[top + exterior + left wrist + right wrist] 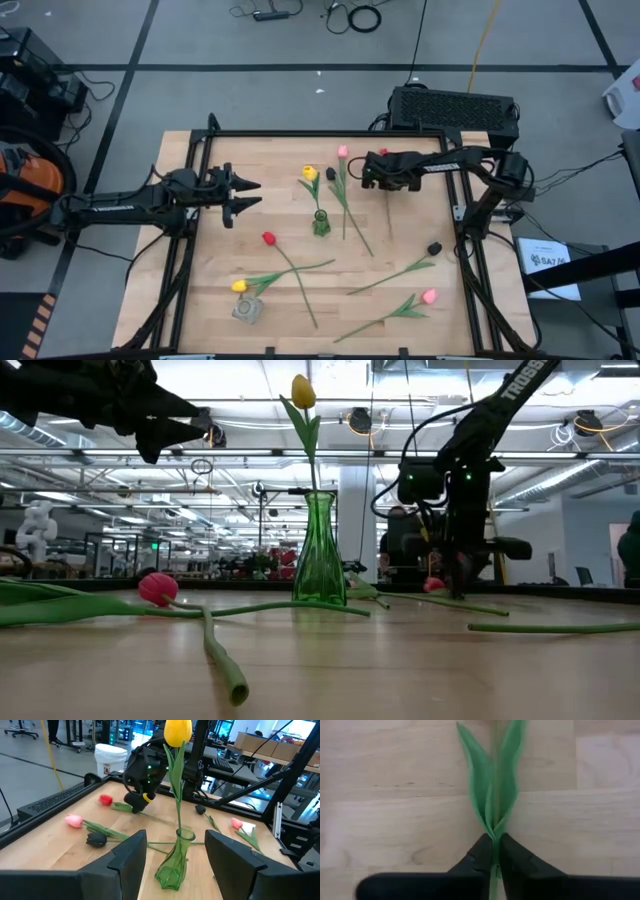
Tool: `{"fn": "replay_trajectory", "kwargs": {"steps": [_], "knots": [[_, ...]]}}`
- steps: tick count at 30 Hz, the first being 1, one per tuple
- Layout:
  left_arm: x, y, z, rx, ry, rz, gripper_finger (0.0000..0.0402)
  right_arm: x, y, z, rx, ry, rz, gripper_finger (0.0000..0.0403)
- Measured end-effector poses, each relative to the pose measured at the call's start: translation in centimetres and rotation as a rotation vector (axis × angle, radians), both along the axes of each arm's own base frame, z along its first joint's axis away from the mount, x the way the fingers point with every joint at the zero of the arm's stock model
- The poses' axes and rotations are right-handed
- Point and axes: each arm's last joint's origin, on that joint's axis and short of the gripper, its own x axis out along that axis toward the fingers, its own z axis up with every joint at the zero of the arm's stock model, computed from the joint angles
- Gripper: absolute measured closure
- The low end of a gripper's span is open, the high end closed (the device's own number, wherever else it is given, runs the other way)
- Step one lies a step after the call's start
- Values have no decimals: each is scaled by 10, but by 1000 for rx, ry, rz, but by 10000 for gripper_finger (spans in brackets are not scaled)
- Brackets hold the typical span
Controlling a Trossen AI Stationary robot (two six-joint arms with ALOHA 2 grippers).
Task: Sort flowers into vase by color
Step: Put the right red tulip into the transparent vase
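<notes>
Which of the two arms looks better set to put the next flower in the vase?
The right. Its gripper is already shut on a flower stem lying on the table. The left gripper hangs open beside the green vase, holding nothing.

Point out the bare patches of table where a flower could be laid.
Bare wood lies near the left hand, left of the green glass vase, and between the black-headed tulip and the right hand. The front middle is crowded with stems.
</notes>
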Motion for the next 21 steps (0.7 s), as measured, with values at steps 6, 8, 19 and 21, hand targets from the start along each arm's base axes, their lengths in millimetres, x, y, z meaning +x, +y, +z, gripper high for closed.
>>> {"fn": "replay_trajectory", "kwargs": {"steps": [6,8,19,21], "knots": [[0,0,0,1,-1,4,192,-7,-1,31,-71,-81,61,393],[0,0,0,1,-3,4,192,-10,4,48,-109,-126,92,398],[1,-1,14,22,-135,-9,192,-75,81,165,-473,-436,252,399],[1,-3,14,21,-141,-28,192,-85,95,182,-553,-548,310,399]]}}
